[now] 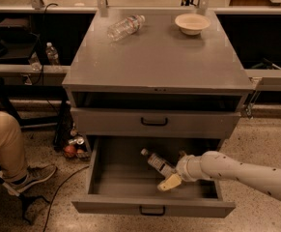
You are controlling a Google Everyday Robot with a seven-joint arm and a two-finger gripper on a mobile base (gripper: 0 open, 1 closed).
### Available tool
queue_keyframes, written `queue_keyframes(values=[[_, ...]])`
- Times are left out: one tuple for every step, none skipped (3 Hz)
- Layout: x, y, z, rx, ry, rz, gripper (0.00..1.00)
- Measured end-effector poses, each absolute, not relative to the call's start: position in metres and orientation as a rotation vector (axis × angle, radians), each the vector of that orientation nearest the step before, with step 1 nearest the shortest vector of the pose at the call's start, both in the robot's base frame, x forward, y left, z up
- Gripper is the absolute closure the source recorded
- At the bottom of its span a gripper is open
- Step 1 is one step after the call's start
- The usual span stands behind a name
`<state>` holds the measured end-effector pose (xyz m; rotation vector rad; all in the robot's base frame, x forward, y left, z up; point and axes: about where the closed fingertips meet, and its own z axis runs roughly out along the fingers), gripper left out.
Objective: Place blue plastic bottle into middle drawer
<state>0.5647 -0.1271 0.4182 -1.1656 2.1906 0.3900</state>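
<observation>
The middle drawer (pixel 111 206), grey with a small black bar handle, is pulled out at the bottom of the cabinet. The blue plastic bottle (pixel 158 163) is inside it, right of centre, slanted with its white cap toward the back left. My gripper (pixel 173 174) reaches in from the right on a white arm and is at the bottle's base, low inside the drawer. Whether the bottle rests on the drawer floor I cannot tell.
The upper grey drawer (pixel 154 122) is closed. On the cabinet top lie a small crinkled clear bottle (pixel 126 27) and a beige bowl (pixel 192 23). A seated person's leg (pixel 7 144) is at left. Cans and an apple (pixel 72 146) sit on the floor beside the cabinet.
</observation>
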Motion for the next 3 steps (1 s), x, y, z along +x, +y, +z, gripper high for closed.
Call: queue_keyframes(values=[[0.566,-0.156,0.435,-1.103,2.194,0.364,0.0],[0.562,-0.19,0.451,-1.034,2.215,0.321,0.0],[0.561,-0.196,0.454,-1.023,2.219,0.312,0.0]])
